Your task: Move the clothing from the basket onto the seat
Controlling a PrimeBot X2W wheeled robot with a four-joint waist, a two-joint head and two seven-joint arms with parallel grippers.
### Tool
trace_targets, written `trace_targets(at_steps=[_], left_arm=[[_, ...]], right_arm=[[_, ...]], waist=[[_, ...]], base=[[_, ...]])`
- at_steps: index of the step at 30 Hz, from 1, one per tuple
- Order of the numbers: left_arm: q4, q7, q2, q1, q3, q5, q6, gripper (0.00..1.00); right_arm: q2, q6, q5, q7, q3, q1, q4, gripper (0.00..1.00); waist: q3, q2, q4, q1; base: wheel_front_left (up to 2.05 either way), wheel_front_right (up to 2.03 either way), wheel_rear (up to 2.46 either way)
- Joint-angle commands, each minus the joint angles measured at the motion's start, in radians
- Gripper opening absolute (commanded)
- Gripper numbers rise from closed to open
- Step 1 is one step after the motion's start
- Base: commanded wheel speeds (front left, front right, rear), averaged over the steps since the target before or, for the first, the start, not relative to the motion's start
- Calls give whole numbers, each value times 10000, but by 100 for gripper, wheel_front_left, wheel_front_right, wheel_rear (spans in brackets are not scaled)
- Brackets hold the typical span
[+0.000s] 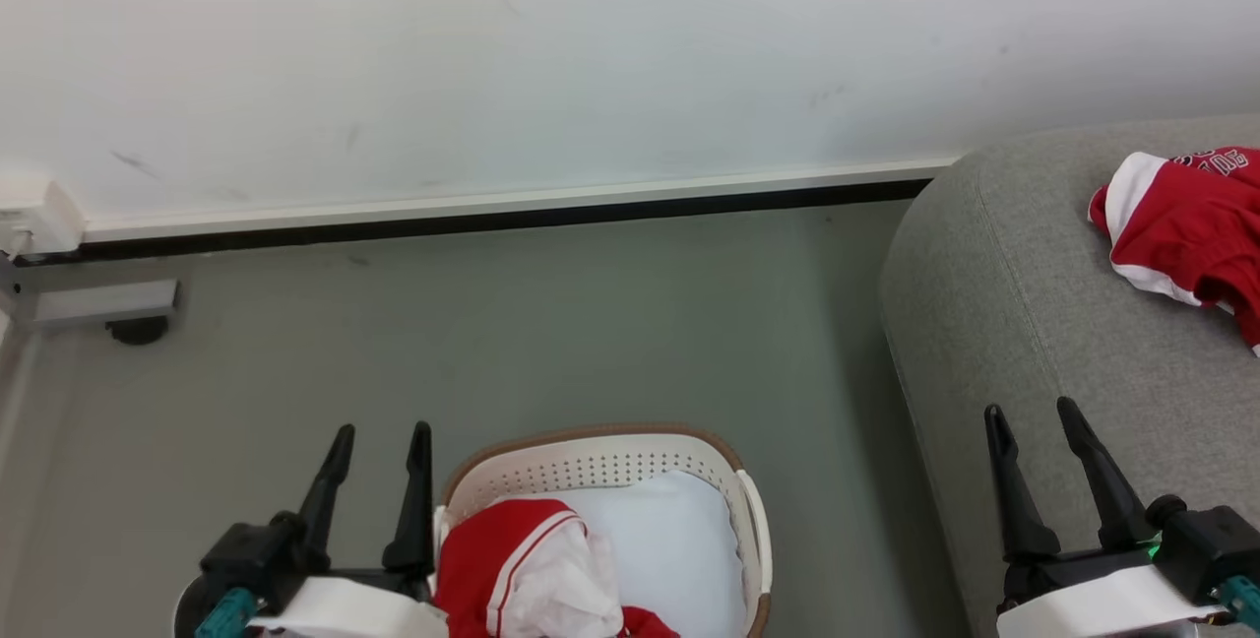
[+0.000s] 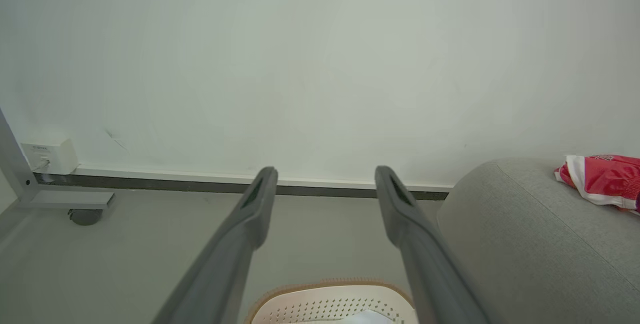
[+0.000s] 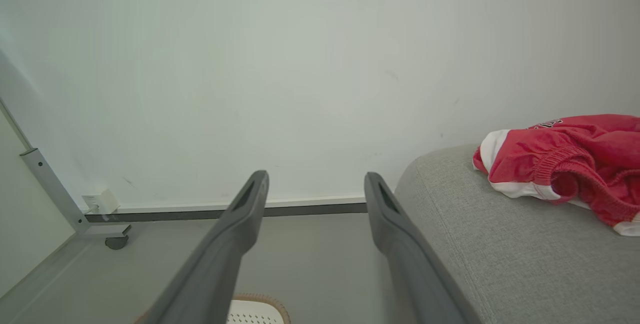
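Both jaws apart, empty. The clothing (image 1: 474,559) right of my left jaws looks soft, light; I'd pinch its bunched top.

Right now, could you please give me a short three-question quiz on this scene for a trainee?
1. True or false: a red garment already lies on the seat.
2. What pale thing shares the basket with the red clothing?
3. The left gripper and right gripper are: A) both open, B) both shut on cloth.
Key: 1 true; 2 the cushion; 3 A.
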Motion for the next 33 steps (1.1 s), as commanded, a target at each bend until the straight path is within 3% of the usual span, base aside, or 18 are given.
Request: trace_targets(at_steps=[1,6,13,26,33], left_arm=[[114,-5,30,-154,-16,94,-30,100],[832,-5,38,-722,-283,364,-126,100],[2877,52,508,-2015,-1059,802,-336,100],[7145,1351,1023,-4649,-2263,968,-422,100],[8977,1994,1161,-5798,-3538,988,-407,100]], right_arm=[[-56,-22,53,1,-46,-192,-27,100],[-42,-22,54,1,-148,-486,-141,100],[113,-22,236,1,-377,-1050,-411,100],[513,-22,481,2,-481,-2090,-908,100],[680,-22,739,2,-331,-2811,-1249,100]], waist=[[191,-1,-124,0],[793,-1,-422,0],[1812,-1,-911,0],[3518,-1,-1798,0],[4613,-1,-2100,0]], base=[[0,0,0],[0,0,0],[0,0,0],[0,0,0],[0,0,0]])
